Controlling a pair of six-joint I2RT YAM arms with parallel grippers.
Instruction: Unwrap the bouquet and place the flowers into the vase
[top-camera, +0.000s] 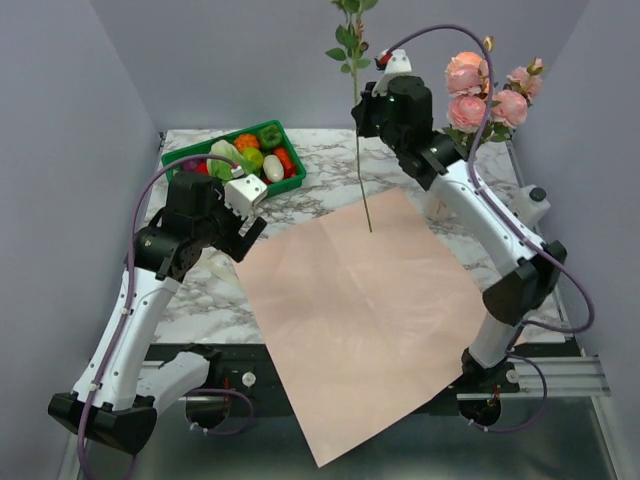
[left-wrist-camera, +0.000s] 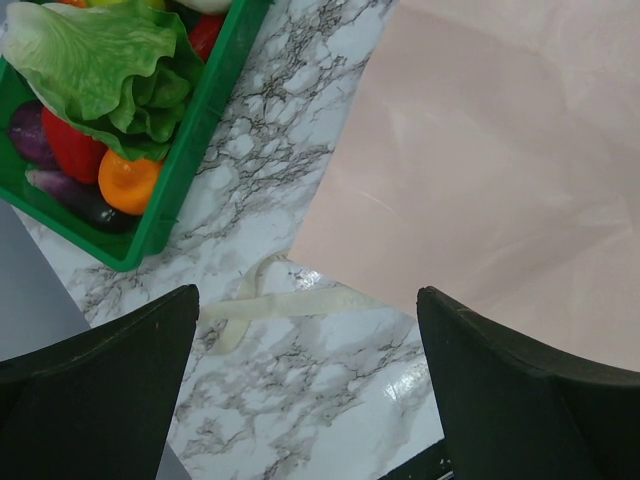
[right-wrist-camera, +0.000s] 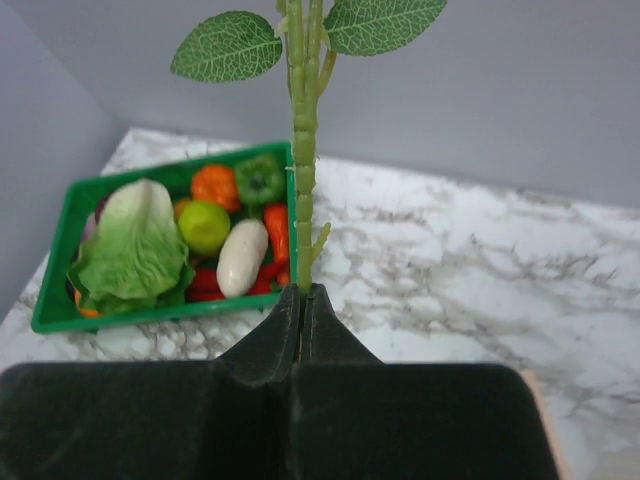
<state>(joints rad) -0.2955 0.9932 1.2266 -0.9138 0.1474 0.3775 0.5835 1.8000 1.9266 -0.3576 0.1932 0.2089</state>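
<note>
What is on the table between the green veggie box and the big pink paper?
Mostly bare marble table, plus a cream ribbon lying by the pink paper corner, near the green crate. The left wrist view shows it.

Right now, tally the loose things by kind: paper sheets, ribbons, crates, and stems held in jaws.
Paper sheets: 1
Ribbons: 1
Crates: 1
Stems held: 1, in the right jaws
Total: 4
</note>
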